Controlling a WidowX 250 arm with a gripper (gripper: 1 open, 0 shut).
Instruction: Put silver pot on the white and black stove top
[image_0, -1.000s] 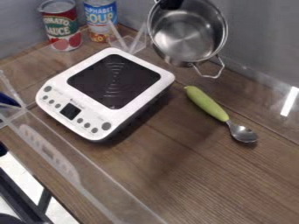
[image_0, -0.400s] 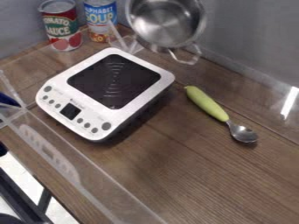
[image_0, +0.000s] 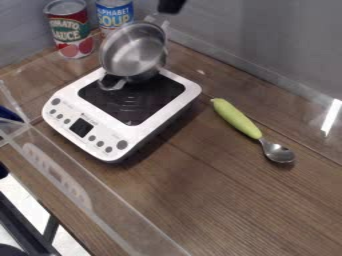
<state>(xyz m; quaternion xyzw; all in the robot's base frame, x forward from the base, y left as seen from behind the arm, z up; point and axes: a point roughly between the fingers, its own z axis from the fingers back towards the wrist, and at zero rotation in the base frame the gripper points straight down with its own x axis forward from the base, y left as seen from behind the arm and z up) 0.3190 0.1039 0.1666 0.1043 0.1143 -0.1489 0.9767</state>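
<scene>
Tilting over the back of the stove top (image_0: 118, 106), upper centre: silver pot (image_0: 132, 51), blurred. Gripper (image_0: 170, 6) barely visible at top edge; jaw state cannot be told. Green-handled spoon (image_0: 250, 128) right on wooden surface (image_0: 201, 190); two cans (image_0: 88, 24) upper left.

From my seat I see the silver pot (image_0: 132, 50) as shiny grey steel. The stove top (image_0: 120, 103) has a white casing, a black cooking surface marked with pale rings, and dark buttons along its white panel. The spoon (image_0: 251, 129) has a yellow-green handle and a silver bowl. The surface (image_0: 227, 200) is brown wood grain. Two cans (image_0: 67, 28) behind carry red, white and blue labels.
</scene>
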